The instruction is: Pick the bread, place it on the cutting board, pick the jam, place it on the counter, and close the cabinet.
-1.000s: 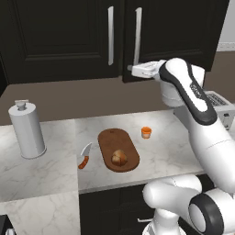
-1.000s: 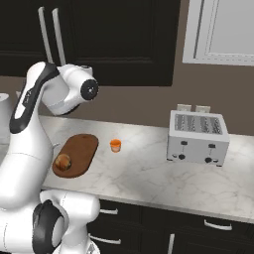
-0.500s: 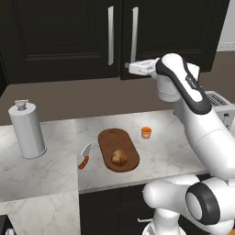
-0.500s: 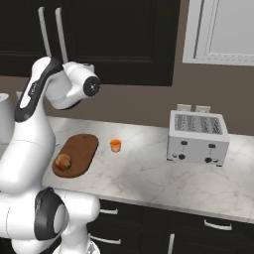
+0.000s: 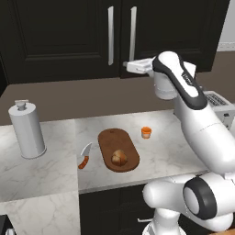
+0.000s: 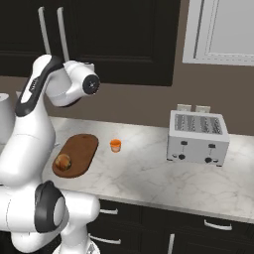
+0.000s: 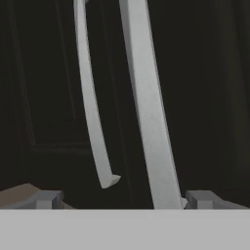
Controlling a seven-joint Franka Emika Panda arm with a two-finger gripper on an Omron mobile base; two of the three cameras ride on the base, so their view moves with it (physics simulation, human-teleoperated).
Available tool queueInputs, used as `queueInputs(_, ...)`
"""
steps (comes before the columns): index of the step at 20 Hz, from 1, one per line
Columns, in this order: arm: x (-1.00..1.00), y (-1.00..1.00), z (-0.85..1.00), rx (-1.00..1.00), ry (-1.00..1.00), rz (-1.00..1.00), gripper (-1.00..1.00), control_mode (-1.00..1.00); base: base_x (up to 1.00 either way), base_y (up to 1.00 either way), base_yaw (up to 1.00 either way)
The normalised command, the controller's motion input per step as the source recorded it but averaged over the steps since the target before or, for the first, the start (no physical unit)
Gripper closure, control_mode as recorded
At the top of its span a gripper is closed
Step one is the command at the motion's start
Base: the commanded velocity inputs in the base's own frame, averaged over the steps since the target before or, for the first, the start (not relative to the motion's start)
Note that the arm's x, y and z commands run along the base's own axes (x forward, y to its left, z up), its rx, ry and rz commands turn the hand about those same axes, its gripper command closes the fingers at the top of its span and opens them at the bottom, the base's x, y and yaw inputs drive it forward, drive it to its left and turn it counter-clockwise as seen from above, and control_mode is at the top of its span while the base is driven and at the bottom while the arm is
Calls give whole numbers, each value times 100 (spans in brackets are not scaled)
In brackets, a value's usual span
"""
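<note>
Where dark wall meets veined marble counter (image 5: 55, 170), black cabinet (image 5: 69, 36) above.

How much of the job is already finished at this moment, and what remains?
Done: the bread lies on the cutting board, and the jam stands on the counter. In hand: the gripper is at the cabinet by its handles; both doors look flush, so closing seems nearly complete.
</note>
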Motion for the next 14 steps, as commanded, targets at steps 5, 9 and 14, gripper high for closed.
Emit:
queueInputs(5, 11, 6, 0, 0, 0, -2, -100, -100, 0, 0, 0)
queueInputs(9, 18, 4, 0, 0, 0, -2, -100, -100, 0, 0, 0)
queueInputs(14, 20, 4, 0, 0, 0, -2, -100, -100, 0, 0, 0)
